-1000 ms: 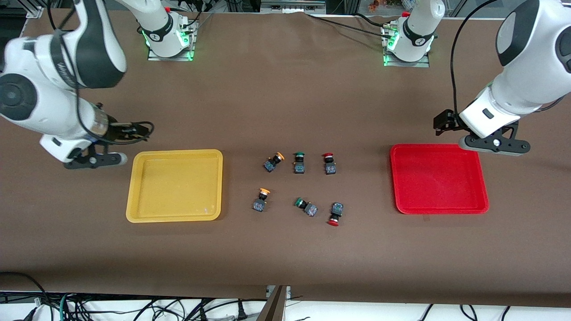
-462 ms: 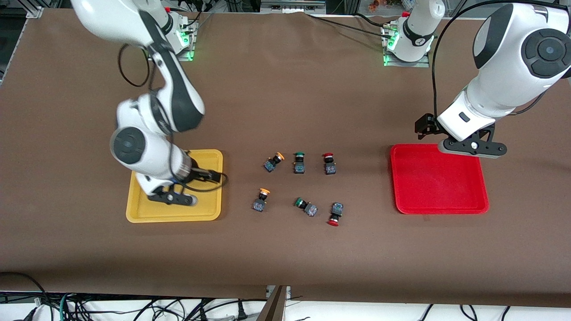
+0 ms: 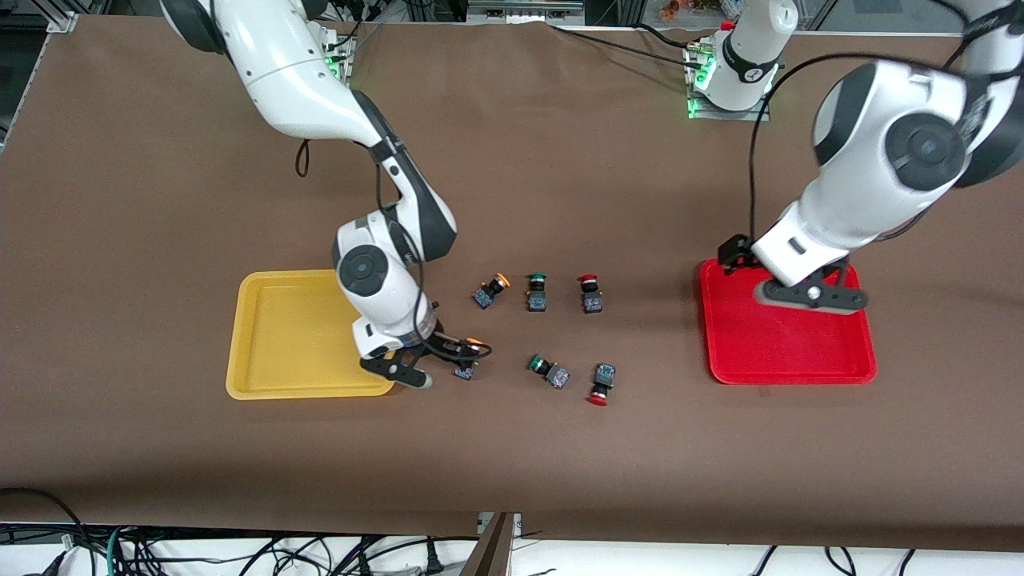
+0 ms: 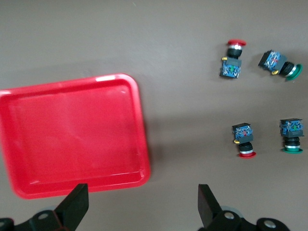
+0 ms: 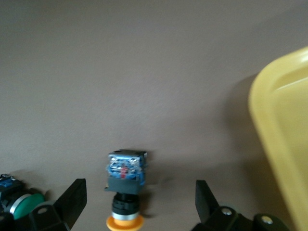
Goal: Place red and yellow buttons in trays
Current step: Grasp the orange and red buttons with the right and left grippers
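The right gripper (image 5: 137,204) hangs open over the nearer yellow-capped black push-button switch (image 5: 125,185). Closing off-centre could tip it. The left gripper (image 4: 142,209) moves open over the shallow red plastic tray (image 4: 72,134).

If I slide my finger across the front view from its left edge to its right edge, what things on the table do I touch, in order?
Yellow tray → right gripper, over the nearer yellow button → farther yellow button → farther green button → farther red button → red tray, with the left gripper over it.
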